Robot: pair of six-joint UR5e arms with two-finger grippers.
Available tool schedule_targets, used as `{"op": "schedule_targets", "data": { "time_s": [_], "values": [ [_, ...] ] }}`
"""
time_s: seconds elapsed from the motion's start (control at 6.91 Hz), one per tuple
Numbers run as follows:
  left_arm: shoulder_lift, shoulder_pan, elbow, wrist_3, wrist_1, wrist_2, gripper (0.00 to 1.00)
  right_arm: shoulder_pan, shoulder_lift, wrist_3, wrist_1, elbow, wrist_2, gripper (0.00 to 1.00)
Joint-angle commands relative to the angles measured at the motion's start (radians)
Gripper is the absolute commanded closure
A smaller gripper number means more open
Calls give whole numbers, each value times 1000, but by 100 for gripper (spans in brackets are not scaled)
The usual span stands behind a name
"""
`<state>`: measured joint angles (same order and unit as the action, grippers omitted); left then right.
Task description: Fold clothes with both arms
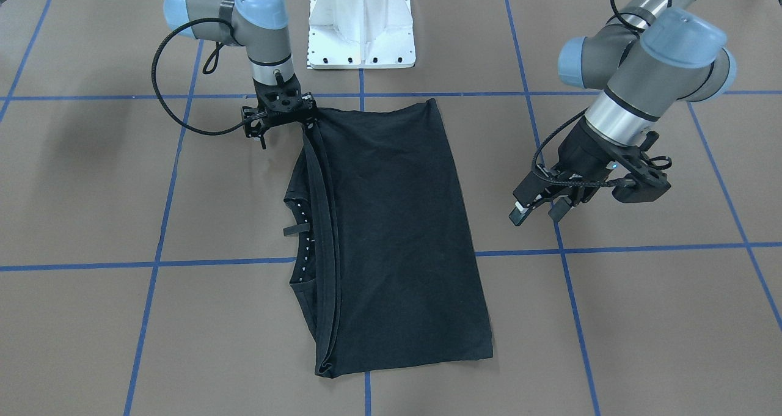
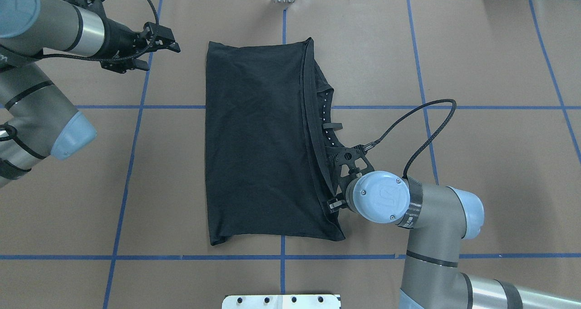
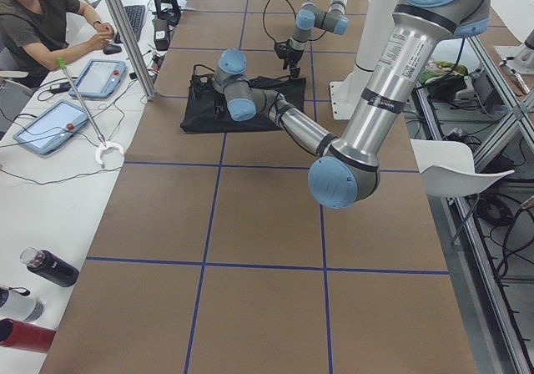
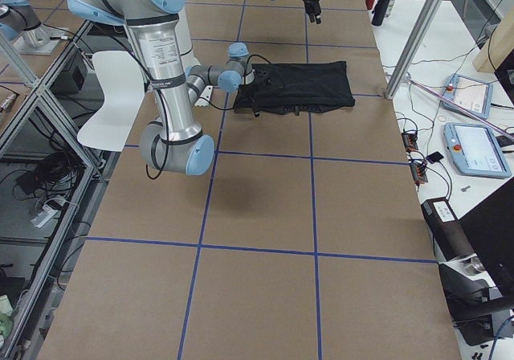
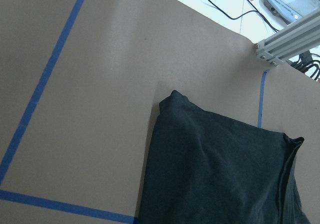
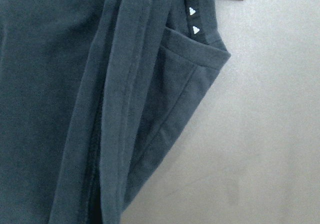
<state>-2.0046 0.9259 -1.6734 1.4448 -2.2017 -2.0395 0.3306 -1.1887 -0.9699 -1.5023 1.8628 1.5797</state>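
T-shirt (image 1: 391, 233): black, folded into a long panel, lying flat in the middle of the desk (image 1: 91, 178) with the plain side up — no logo showing. The collar with its little white triangles pokes out along the edge on the robot's right.

Right end effector (image 1: 308, 118): down at the shirt's corner nearest the white pedestal (image 1: 361, 31), and the cloth is drawn up toward it in a taut ridge. It is open at the hem, but the fingers themselves are hidden behind the mount.

Right arm (image 2: 426, 218): bent low over the desk, wrist right above that corner.

Left end effector (image 1: 540, 211): hanging above bare desk, well apart from the shirt, fingers spread with nothing between them.

Left wrist view: just the far corner of the shirt on brown paper, blue tape lines (image 5: 35, 99) beside it.

Off the desk: a person sits at a side bench in the left side view.
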Motion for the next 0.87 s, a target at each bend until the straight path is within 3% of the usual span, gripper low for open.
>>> {"op": "schedule_targets", "data": {
  "time_s": [0.0,0.29,0.72],
  "values": [
    [1,1,-9,2,0,-11,0,28,-38,28,7,6,26,0],
    [3,1,-9,0,0,-11,0,65,-26,37,4,18,87,0],
    [4,1,-9,0,0,-11,0,41,73,19,-53,27,85,0]
  ]
}}
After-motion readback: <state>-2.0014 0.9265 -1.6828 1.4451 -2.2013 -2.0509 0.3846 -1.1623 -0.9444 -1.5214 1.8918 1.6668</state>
